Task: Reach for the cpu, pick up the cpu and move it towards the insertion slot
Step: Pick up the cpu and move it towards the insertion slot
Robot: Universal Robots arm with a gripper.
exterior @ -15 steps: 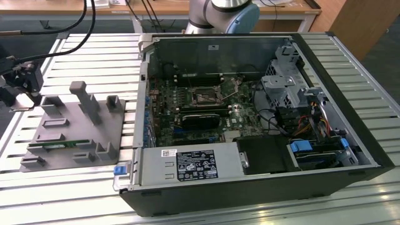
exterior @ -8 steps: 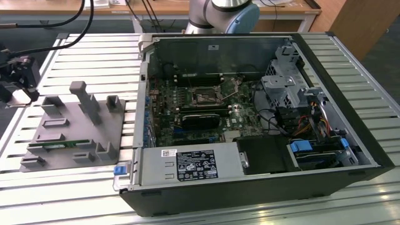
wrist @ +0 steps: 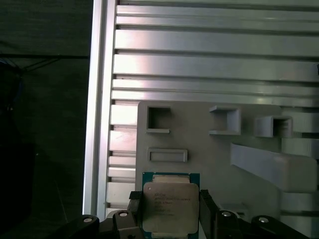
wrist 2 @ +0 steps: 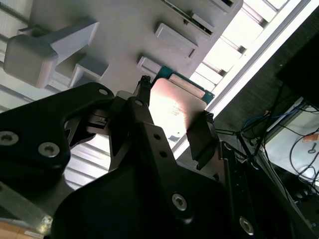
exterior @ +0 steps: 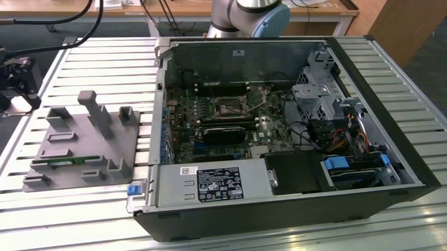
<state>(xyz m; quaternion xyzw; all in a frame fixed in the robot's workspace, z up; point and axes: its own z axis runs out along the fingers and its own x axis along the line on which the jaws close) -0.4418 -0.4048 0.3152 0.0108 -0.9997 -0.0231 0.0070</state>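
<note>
The cpu point(wrist: 170, 206) — print on its lid unreadable — is clamped in the pincer point(wrist: 170, 200).

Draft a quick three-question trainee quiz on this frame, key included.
1. Fill in: in the exterior view, the insertion slot lies inside the computer case, to that view's ____ of the grey tray.
2. True or false: the cpu is seated in the insertion slot.
3. What flanks the cpu in both wrist views? A) fingers of the gripper B) a person's hand C) cables

Key: 1 right; 2 false, the gripper holds it; 3 A.
</note>
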